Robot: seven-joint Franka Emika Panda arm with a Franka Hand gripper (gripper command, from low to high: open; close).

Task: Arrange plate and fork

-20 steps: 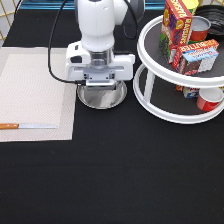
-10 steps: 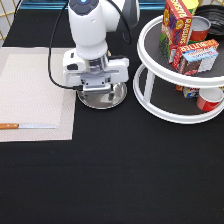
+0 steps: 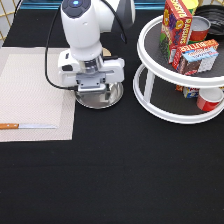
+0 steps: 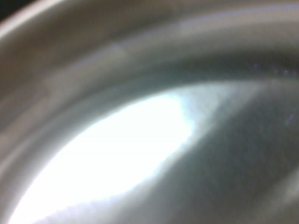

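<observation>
The shiny silver plate (image 3: 106, 98) lies on the black table, just off the right edge of the beige placemat (image 3: 30, 85). My gripper (image 3: 93, 89) points down right over the plate, at its rim on the side toward the exterior view's top, very close to or touching it. The wrist view is filled by the plate's shiny metal surface (image 4: 131, 150). The fork is out of view.
A wooden-handled knife (image 3: 27, 126) lies on the placemat's lower left. A white two-tier turntable (image 3: 150, 102) with boxes and cans stands at the exterior view's right. A bit of tan wood (image 3: 106, 51) shows behind the arm.
The arm's upper body has swung toward the exterior view's left and the hand has sunk a little lower over the plate. The plate has slid a little to the left.
</observation>
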